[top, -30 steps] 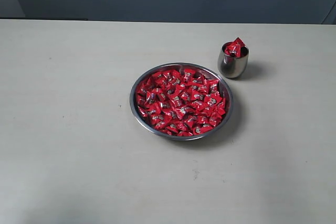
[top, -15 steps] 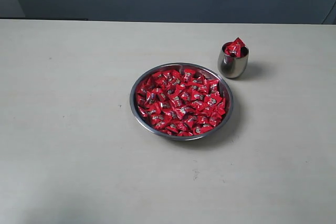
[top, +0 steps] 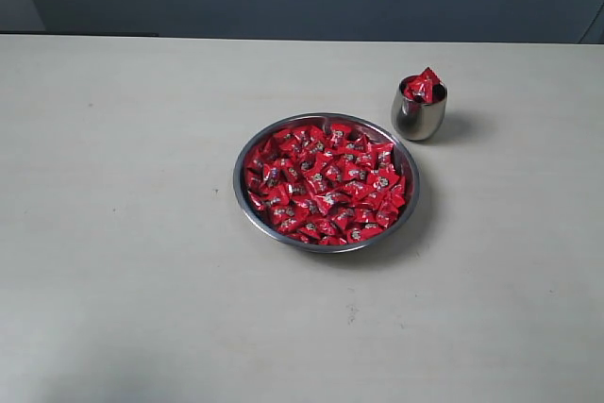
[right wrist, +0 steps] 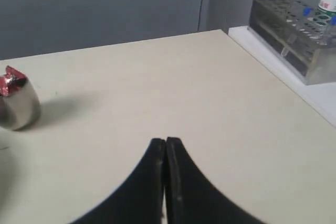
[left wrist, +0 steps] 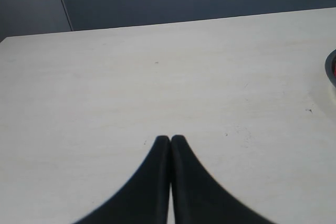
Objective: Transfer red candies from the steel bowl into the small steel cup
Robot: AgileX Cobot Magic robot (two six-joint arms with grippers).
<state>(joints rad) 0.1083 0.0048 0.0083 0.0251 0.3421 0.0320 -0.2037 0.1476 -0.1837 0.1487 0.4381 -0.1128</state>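
Nearest the camera, at the bottom of the exterior view, the pale table (top: 123, 309) lies bare; neither arm shows in this view. In the wrist views the left gripper (left wrist: 170, 140) and the right gripper (right wrist: 165, 141) each have their black fingers pressed together, pinching nothing, above bare tabletop. At the centre of the exterior frame sits the steel bowl (top: 237, 176), its floor covered by red candies (top: 326, 181); beyond it, to the upper right and just apart from its rim, stands the small steel cup (top: 418, 120), with a few candies heaped above its lip. The next pick probably suits the right gripper, which sees the cup; it should spread its fingers first, take one candy near the bowl's edge, and release it low over the cup, since the heap could shed a wrapper.
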